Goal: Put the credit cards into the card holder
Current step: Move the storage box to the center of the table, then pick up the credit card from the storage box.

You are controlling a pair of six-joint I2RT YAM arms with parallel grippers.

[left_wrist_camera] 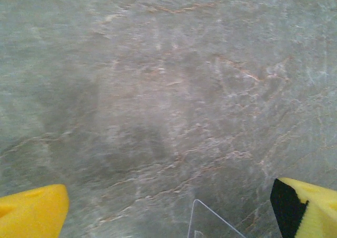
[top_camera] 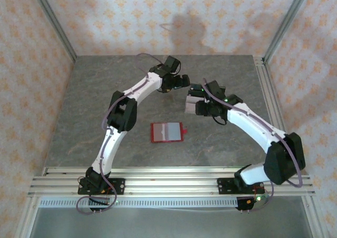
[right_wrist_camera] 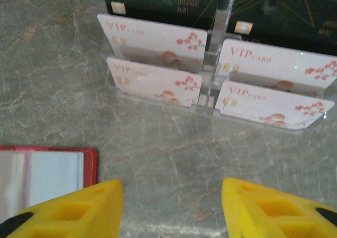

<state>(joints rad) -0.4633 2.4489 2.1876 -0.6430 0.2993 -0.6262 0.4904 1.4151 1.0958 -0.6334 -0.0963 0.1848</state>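
Observation:
The card holder (top_camera: 167,132) is a red wallet that lies open on the grey table between the two arms, pale pockets up; its corner (right_wrist_camera: 47,175) also shows at the lower left of the right wrist view. Several pale pink credit cards (right_wrist_camera: 152,40) marked VIP stand upright in a clear plastic stand (right_wrist_camera: 210,98), with dark green cards (right_wrist_camera: 163,1) behind them. My right gripper (right_wrist_camera: 171,211) is open and holds nothing, a short way in front of the stand. My left gripper (left_wrist_camera: 168,211) is wide open above bare table by a corner of the clear stand (left_wrist_camera: 210,222).
The stand (top_camera: 189,102) sits at mid-table between both wrists, partly hidden by them. Patterned walls and metal frame posts close in the table. An aluminium rail (top_camera: 174,182) runs along the near edge by the arm bases.

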